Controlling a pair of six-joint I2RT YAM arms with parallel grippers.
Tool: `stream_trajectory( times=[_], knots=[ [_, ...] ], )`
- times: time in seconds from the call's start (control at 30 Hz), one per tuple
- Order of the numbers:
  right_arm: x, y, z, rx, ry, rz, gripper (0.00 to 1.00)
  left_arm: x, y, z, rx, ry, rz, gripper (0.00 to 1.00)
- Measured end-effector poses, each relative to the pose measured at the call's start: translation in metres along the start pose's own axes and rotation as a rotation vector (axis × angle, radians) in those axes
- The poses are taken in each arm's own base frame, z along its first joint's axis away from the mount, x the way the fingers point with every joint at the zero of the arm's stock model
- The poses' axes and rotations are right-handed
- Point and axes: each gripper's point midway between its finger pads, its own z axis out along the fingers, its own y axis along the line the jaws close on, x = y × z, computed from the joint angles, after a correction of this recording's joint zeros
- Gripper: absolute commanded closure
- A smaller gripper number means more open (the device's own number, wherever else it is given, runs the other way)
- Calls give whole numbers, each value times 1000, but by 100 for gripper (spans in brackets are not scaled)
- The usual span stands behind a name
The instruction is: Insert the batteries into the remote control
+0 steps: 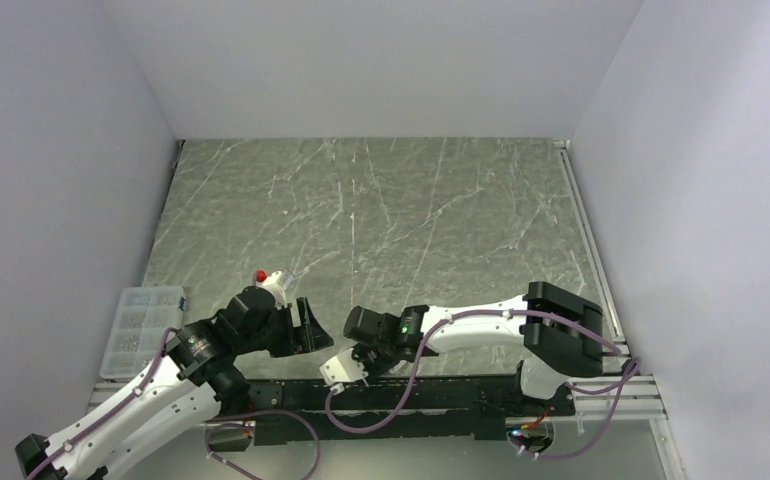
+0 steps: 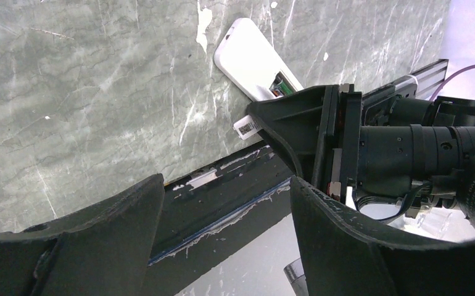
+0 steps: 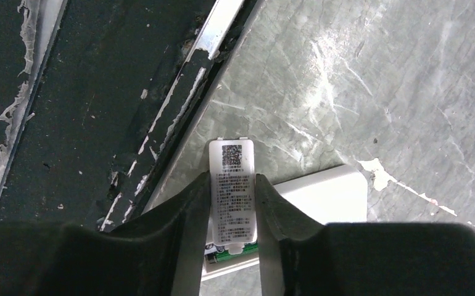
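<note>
**Item 1: remote control**. Slim white body lying flat with its plain back up on the table, close to the near edge and just beside the black rail. It sits under the right arm's claw, with the left arm's claw close by. The battery bay at one end is uncovered. From the top camera the arms hide most of it.

**Item 2: battery**. One green-wrapped cell shows inside the uncovered bay (whether a second lies next to it cannot be told).

**Item 3: battery cover**. Small white rectangular lid with a printed label and a square code on the face turned to the camera. It is off the bay and held over that end of the remote.

**Item 4: right gripper**. Both fingers press the long edges of the battery cover, one on each side, so it is clamped.

**Item 5: left gripper**. Jaws are spread wide with nothing between them (only the rail and the table edge show in the gap). It hangs just to the left of the right gripper and points toward it.

**Item 6: clear plastic organiser box**. It has many small compartments and sits at the table's left edge, well apart from the remote.
</note>
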Motion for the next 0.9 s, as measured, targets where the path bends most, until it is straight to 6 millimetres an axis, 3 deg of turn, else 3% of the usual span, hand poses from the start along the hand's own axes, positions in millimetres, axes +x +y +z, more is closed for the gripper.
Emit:
stream_trajectory(
  times=[0.07,0.13,0.3,0.43,0.7,0.9],
  knots=[
    [1,0,0,-1,4,3,89,0,0,0,0,0,0,20],
    [1,0,-1,3,4,12,95,0,0,0,0,0,0,20],
    [-4,-3,-12,33,-17,36,96,1,1,2,-8,11,-1,21],
    [-15,-6,-34,100,-89,92,96,4,-6,2,23,37,0,22],
    [-45,-13,-83,239,-279,325,97,5,-45,-3,216,72,41,22],
    [-59,-10,-97,276,-356,508,97,12,-67,-2,310,159,70,27]
  ],
)
